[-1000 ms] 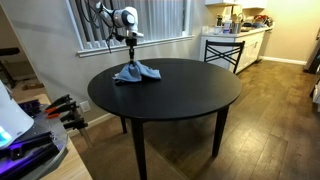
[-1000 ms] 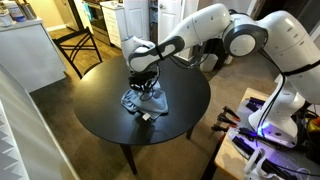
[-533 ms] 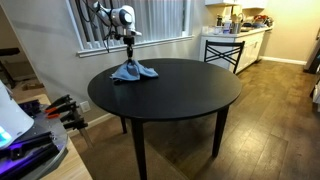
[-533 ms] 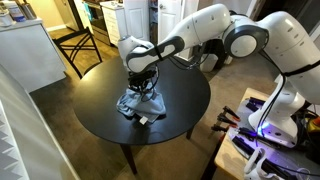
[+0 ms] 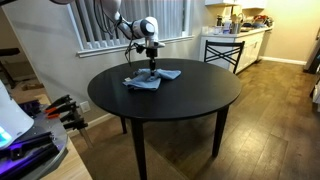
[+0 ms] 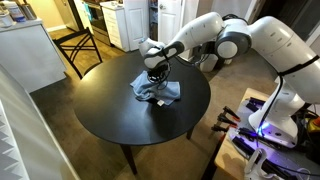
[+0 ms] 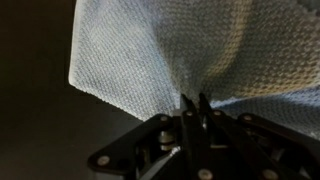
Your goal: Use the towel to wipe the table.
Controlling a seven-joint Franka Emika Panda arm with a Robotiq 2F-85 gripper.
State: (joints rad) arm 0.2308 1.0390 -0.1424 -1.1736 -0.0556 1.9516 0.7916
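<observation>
A light blue towel [image 5: 152, 78] lies spread on the round black table [image 5: 190, 100] near its far edge; it also shows in the other exterior view [image 6: 155, 90] and fills the top of the wrist view [image 7: 190, 50]. My gripper [image 5: 150, 68] stands on the towel, pointing down, and also shows from the other side [image 6: 155, 83]. In the wrist view the gripper [image 7: 196, 103] has its two fingertips close together, pinching a fold of the towel cloth.
A window with blinds [image 5: 110, 20] is behind the table. A black chair [image 5: 224, 52] and a kitchen counter [image 5: 240, 25] stand beyond. A black chair [image 6: 82, 45] and white cabinet [image 6: 30, 55] stand on the far side. Equipment [image 6: 265, 140] sits beside the table.
My gripper has dragged the towel sideways across the far part of the table. The towel, bunched before, now lies more spread and flat.
</observation>
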